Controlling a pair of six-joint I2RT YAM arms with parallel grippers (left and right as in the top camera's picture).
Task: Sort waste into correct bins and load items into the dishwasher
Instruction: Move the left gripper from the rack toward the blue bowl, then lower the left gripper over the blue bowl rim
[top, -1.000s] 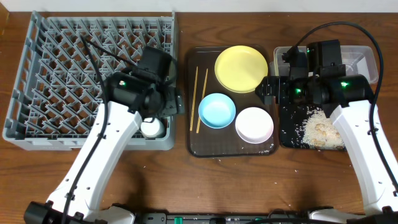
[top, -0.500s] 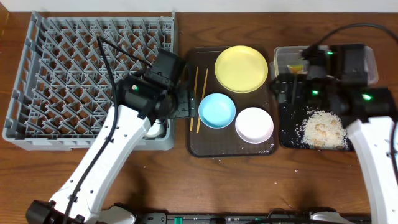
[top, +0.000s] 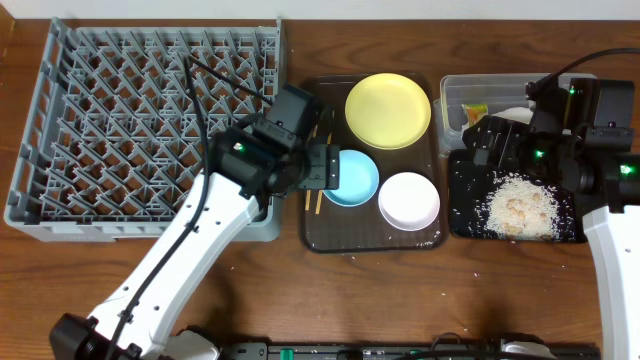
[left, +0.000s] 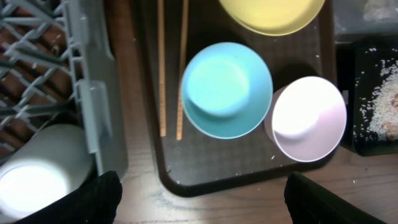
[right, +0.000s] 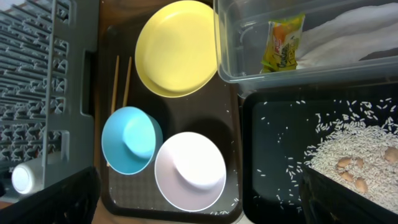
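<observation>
The counter (top: 400, 290) is of brown wood with a visible grain. At its left side stands a large square grey plastic dish rack (top: 25, 150) with a grid of upright pegs. Just beside it, in the middle, lies a flat dark brown rectangular serving tray (top: 350, 228) with rounded corners. To the right of this tray, at the far side, sits a clear plastic rectangular tub (top: 455, 95). Directly in front of the tub is a shallow glossy black rectangular tray (top: 465, 210); whether these two touch I cannot tell. A few small whitish grains (left: 158, 198) lie on the bare wood near the front left corner of the serving tray.
</observation>
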